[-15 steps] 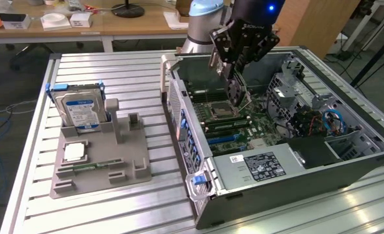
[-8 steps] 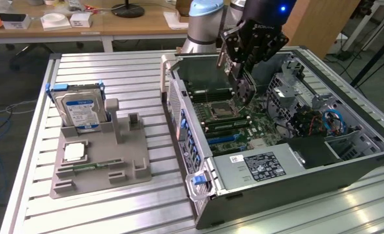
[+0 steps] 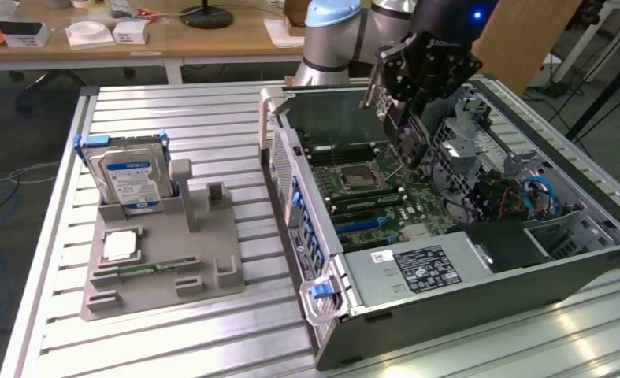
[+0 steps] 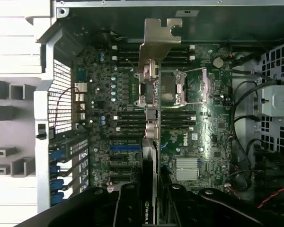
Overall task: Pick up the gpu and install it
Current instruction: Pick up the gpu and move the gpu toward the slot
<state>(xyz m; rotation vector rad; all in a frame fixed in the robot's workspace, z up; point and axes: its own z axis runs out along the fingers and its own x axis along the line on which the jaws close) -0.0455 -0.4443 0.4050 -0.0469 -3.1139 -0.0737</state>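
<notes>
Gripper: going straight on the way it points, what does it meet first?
Probably the motherboard, near the CPU socket, with the held gpu touching before the gripper itself. Depth unclear.

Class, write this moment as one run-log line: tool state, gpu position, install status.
tool: shut on gpu | gpu: on edge over motherboard of open case | install: not yet seated

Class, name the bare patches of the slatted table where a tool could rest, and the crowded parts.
Bare slats: the table stretch behind the hard drive, and the strip in front of the grey holder. Crowded: inside the computer case, where the end effector holds the gpu.
</notes>
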